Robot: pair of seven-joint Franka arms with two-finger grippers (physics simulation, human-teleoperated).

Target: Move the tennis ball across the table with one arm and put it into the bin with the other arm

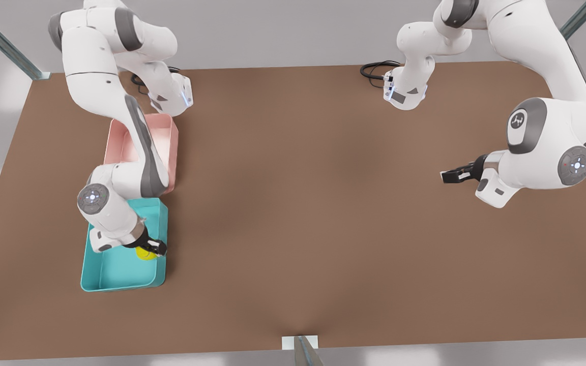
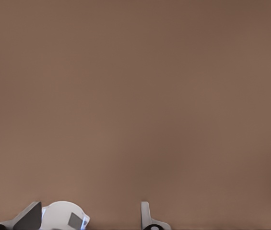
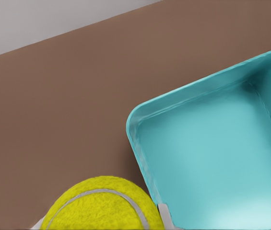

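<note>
The surface [image 1: 298, 203] is seen as a broad, flat, matte brown top, with metal frame posts at its corners. The tennis ball [image 1: 146, 252] is a small, fuzzy, bright yellow-green sphere crossed by a thin pale curved seam; its felted nap is plain in the right wrist view [image 3: 104, 206]. The bin [image 1: 115, 274] is a teal rectangular plastic tray with rounded corners, low walls and a smooth, slightly glossy floor, seen also in the right wrist view [image 3: 212, 158]. Just beyond it, toward the far edge, a smaller pink tray [image 1: 163, 137] of the same rounded form is placed, partly covered by the arm's white links.

On the front view's left, the right claw [image 1: 151, 248] is held over the bin, at the wall nearer the middle of the surface. The ball is gripped between its dark fingers, which are closed to the ball's width. Whether the ball touches the bin's floor or wall cannot be told.

On the front view's right, the left claw [image 1: 448, 175] is held above bare surface, well apart from the bin, and the arm waits there. Its dark fingers are seen spread apart with nothing between them. In the left wrist view, the brown surface [image 2: 135, 96] is shown.
</note>
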